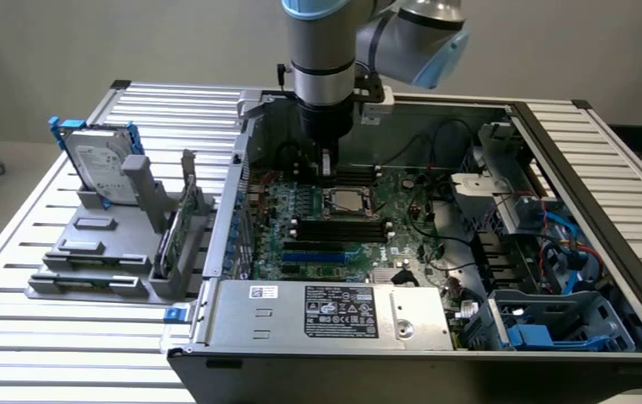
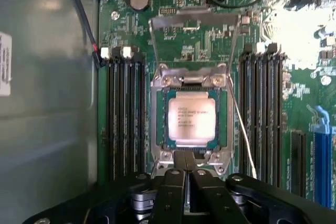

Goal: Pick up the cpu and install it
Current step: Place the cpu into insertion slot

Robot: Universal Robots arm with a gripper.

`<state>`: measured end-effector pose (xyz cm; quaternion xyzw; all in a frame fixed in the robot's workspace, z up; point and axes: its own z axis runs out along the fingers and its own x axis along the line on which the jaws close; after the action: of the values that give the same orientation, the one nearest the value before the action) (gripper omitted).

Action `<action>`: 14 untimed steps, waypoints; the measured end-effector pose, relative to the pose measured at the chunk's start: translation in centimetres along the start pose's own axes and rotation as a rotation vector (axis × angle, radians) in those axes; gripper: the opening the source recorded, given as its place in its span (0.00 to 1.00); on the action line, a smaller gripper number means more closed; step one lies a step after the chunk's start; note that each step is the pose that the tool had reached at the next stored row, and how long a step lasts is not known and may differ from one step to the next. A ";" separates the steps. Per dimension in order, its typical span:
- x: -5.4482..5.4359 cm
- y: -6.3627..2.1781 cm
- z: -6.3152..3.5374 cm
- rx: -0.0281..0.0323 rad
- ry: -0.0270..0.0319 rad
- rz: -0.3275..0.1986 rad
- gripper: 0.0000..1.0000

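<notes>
Here, table (image 1: pixel 29 353): slatted metal, backed by grey wall (image 1: pixel 74 50).
Case (image 1: pixel 590 168): laid open on it.
Cpu (image 2: pixel 191 119): seated in socket (image 2: pixel 157 124).
Gripper (image 2: pixel 185 158): closed, nothing held, placed just beside cpu.

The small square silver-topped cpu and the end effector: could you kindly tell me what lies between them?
In the wrist view, only the rim of the grey metal socket frame separates the cpu from the shut end effector.
</notes>
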<state>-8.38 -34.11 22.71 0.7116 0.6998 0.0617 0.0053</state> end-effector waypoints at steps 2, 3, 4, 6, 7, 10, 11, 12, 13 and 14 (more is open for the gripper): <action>0.0 -0.58 -0.11 0.0092 0.0104 0.002 0.11; 0.0 -0.83 -0.15 0.0143 0.0134 0.002 0.11; 0.0 -1.04 -0.17 0.0183 0.0151 0.003 0.11; -0.1 -1.34 -0.20 0.0230 0.0151 0.003 0.11; -0.1 -1.40 -0.21 0.0246 0.0150 0.004 0.11; -0.2 -1.52 -0.23 0.0260 0.0115 0.003 0.11; -0.3 -1.54 -0.23 0.0265 0.0102 0.003 0.11; -0.3 -1.58 -0.25 0.0274 0.0099 0.003 0.11; -0.4 -1.60 -0.25 0.0291 0.0099 0.003 0.11; -0.4 -1.61 -0.25 0.0307 0.0099 0.004 0.11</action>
<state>-10.01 -34.50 22.78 0.7126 0.6994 0.0545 -0.0092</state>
